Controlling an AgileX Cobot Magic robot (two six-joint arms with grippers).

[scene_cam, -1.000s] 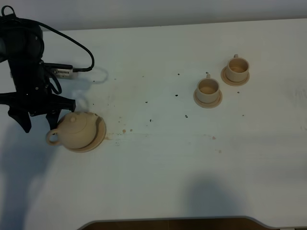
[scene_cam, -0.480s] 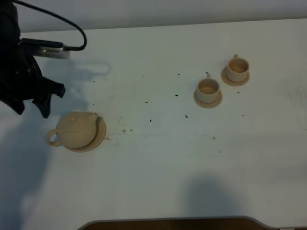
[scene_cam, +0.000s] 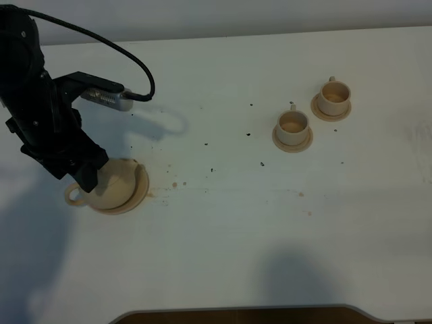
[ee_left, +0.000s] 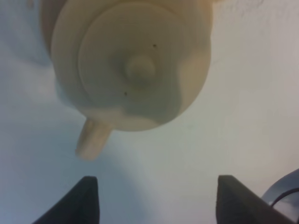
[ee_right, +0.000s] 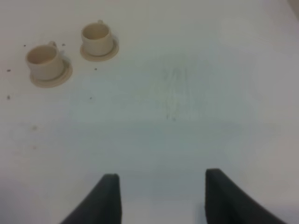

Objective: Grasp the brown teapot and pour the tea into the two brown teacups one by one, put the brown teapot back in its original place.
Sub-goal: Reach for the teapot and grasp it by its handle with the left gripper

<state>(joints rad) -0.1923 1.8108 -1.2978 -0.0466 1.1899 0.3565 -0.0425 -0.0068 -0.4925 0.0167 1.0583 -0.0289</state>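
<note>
Exterior high view: left arm (scene_cam: 47,128) bent low over the teapot (scene_cam: 120,183), which sat on its saucer (scene_cam: 142,187) at the near left of the table (scene_cam: 229,229), with its handle (scene_cam: 73,196) poking out from under the arm.
Left gripper (ee_left: 158,196): fingers spread as wide as they go, gripping nothing. The wrist view showed the teapot's lid and knob ahead of the tips, not between them.
Why so: a wide spread suited a squat, round teapot. This looked like the approach to a grasp, with pouring not yet begun.
Near cup (scene_cam: 293,125) and far cup (scene_cam: 334,96): each upright on its own small saucer, close together and well apart from the teapot, mouths up to take the pour.
Right gripper (ee_right: 163,200): open and empty over bare table, away from the cups, seemingly parked out of the working arm's way.
Risk: the teapot sat off-centre on its saucer, so a careless close could nudge it.
</note>
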